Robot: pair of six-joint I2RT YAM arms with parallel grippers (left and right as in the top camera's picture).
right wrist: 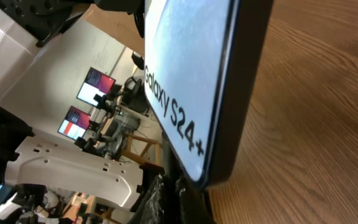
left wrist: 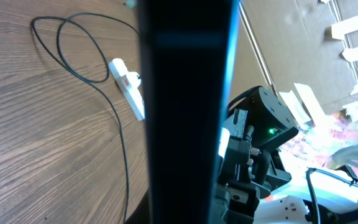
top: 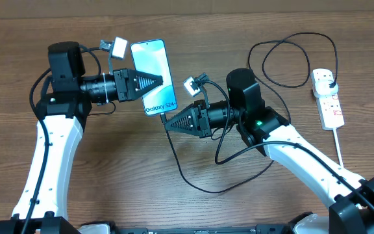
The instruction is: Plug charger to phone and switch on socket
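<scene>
Two tools gripping: left tool (top: pixel 166 82) clamping the phone (top: pixel 149 62) by its side, tilting it off the worktop (top: pixel 109 182); right tool (top: pixel 168 125) pinching the charger (top: pixel 329 80) tip at the phone's lower end. Cable trailing to the socket (top: pixel 330 104), far right.

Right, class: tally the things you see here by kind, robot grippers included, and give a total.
Smartphone: 1
Black charger cable: 1
White power strip: 1
Robot grippers: 2 (left gripper, right gripper)
Total: 5
</scene>
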